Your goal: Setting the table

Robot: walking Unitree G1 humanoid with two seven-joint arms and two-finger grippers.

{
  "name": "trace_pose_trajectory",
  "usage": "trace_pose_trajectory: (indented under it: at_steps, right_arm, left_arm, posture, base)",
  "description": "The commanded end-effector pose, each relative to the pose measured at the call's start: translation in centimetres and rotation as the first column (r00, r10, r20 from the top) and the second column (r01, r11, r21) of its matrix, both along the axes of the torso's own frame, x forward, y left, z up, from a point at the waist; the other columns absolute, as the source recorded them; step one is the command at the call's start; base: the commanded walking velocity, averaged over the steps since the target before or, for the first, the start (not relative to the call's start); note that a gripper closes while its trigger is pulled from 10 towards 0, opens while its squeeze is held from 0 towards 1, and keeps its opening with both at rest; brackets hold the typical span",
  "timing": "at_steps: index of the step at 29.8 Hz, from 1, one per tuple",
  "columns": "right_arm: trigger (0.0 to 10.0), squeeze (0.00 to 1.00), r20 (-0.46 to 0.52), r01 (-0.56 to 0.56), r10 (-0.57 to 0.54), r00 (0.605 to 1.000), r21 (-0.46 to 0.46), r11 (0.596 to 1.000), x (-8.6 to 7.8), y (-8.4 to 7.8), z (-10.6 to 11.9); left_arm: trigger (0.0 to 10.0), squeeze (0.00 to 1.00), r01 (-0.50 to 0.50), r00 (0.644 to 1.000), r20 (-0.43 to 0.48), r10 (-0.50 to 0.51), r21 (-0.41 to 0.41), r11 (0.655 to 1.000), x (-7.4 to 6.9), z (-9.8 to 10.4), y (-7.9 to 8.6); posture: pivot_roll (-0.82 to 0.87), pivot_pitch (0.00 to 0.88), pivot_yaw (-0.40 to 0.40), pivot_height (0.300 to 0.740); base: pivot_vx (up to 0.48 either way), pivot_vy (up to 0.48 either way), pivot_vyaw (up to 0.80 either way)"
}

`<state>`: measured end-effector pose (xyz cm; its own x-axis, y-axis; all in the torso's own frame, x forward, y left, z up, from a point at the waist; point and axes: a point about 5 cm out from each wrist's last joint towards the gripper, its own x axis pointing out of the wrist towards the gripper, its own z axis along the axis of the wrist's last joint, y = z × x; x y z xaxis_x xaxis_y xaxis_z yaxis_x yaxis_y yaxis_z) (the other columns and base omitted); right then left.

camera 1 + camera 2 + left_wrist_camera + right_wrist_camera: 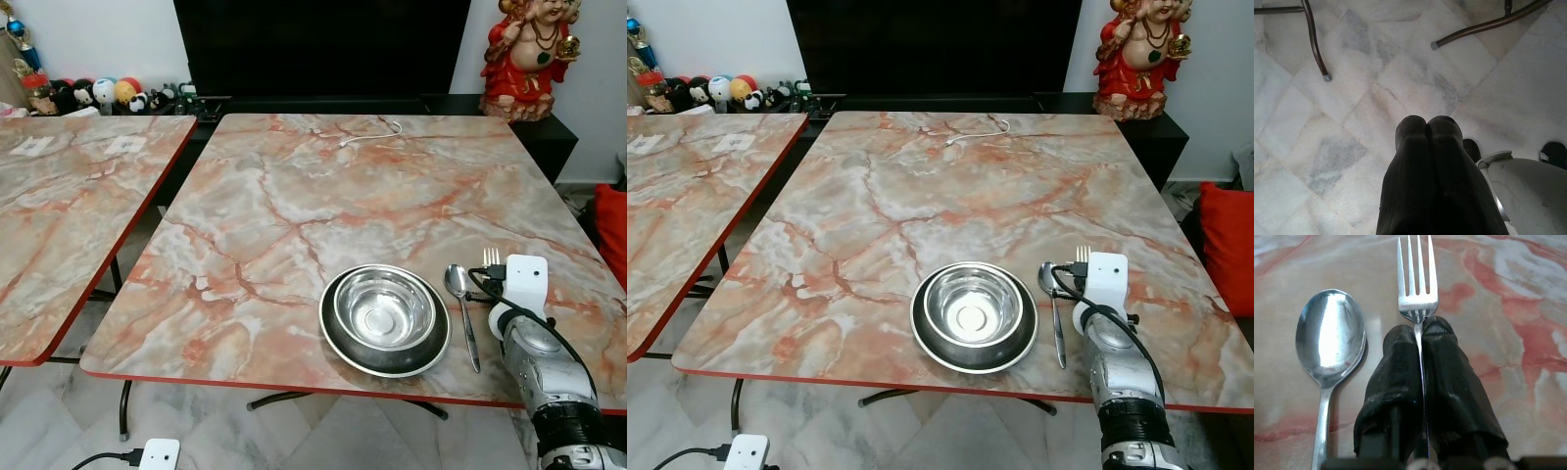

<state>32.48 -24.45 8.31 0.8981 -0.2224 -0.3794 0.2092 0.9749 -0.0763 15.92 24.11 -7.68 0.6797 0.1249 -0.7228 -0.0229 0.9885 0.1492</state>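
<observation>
Already the setting looked nearly complete: a bowl (383, 309) sat nested in a dark plate (384, 355) at the desk's (294, 206) near edge, with a spoon (461, 304) lying just beside it at 3 o'clock. The right end effector (1420, 340) was clamped on the fork (1418, 279), its handle pinched between the fingers, low over the desk just beside the spoon on the side away from the plate. What seemed left was releasing the fork. Its long axis ran parallel to the spoon, tines pointing toward 12 o'clock, away from the robot. The left end effector (1427, 129) hung idle above the floor (1352, 122), fingers pressed together on nothing.
</observation>
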Motion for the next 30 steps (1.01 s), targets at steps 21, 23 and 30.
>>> trace_pose_trajectory:
  at_steps: [21, 23, 30]
  right_arm:
    - [10.0, 0.00, -0.054, 0.023, -0.022, 0.998, 0.020, 1.000, -0.6, 0.5, -1.6]
    - [10.0, 0.00, -0.054, 0.022, -0.021, 0.998, 0.022, 1.000, -0.6, 0.6, -1.6]
    - [10.0, 0.00, -0.058, 0.022, -0.021, 0.998, 0.022, 1.000, -0.5, 0.7, -1.8]
  left_arm:
    - [10.0, 0.00, -0.004, 1.000, 0.007, 0.004, 0.003, 1.000, -0.2, 0.1, 0.5]
    - [10.0, 0.00, -0.004, 1.000, 0.006, 0.004, 0.004, 1.000, -0.2, 0.1, 0.5]
    - [10.0, 0.00, -0.007, 1.000, -0.001, 0.007, 0.006, 1.000, -0.4, 0.1, 0.7]
  posture:
    - [-0.02, 0.024, 0.035, 0.740]
    - [-0.02, 0.024, 0.035, 0.740]
    - [-0.02, 0.024, 0.036, 0.740]
  base:
    - [0.000, 0.000, 0.00]
    - [0.000, 0.000, 0.00]
    - [0.000, 0.000, 0.00]
